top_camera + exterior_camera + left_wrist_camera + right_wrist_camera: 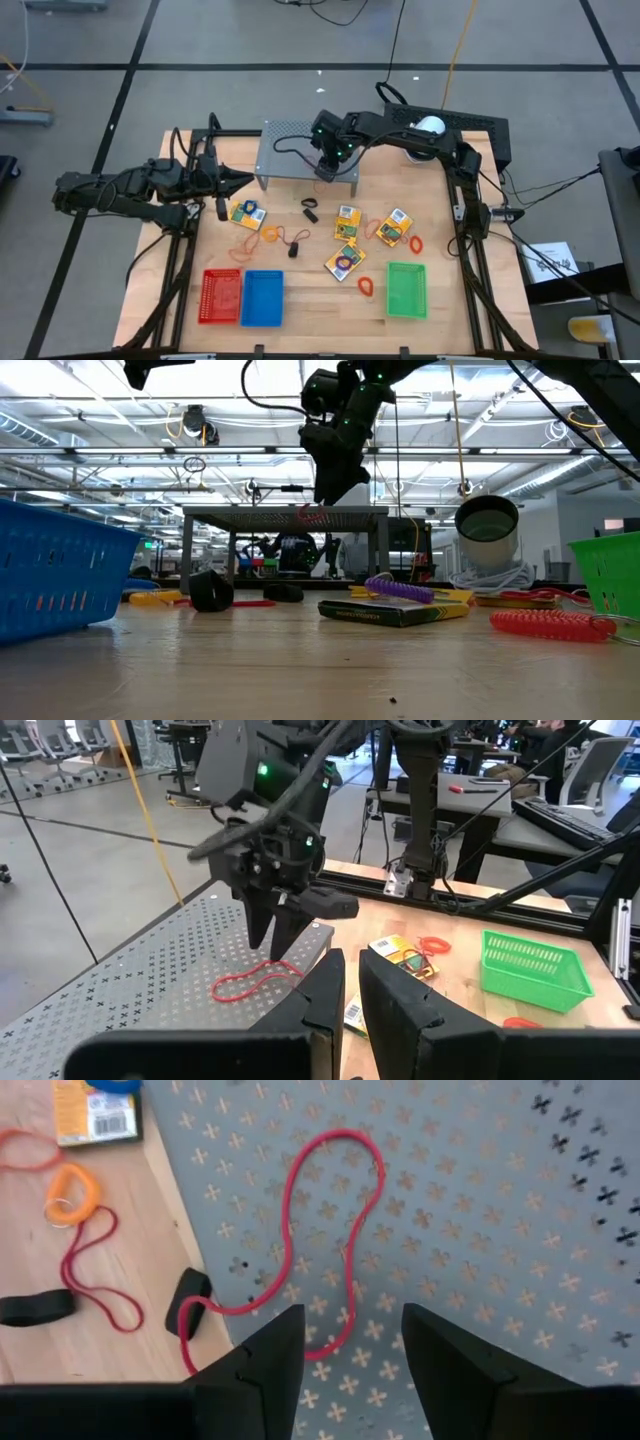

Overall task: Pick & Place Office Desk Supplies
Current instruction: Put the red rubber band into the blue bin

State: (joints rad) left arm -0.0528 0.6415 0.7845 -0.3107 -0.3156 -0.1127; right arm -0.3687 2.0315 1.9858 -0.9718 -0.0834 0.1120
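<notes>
Barely begun: my right gripper [326, 172] hangs released, fingers parted, just above a red rubber-band loop [318, 1245] lying on the grey shelf [285, 140]. The baskets [406, 290] look empty (packets [345, 262], clips and loops litter the table), and my left gripper [222, 181], nearly closed, waits beside the shelf.

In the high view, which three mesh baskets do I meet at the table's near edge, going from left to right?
Red basket → blue basket → green basket. The red and blue ones stand side by side; the green one stands apart, farther to the right.
</notes>
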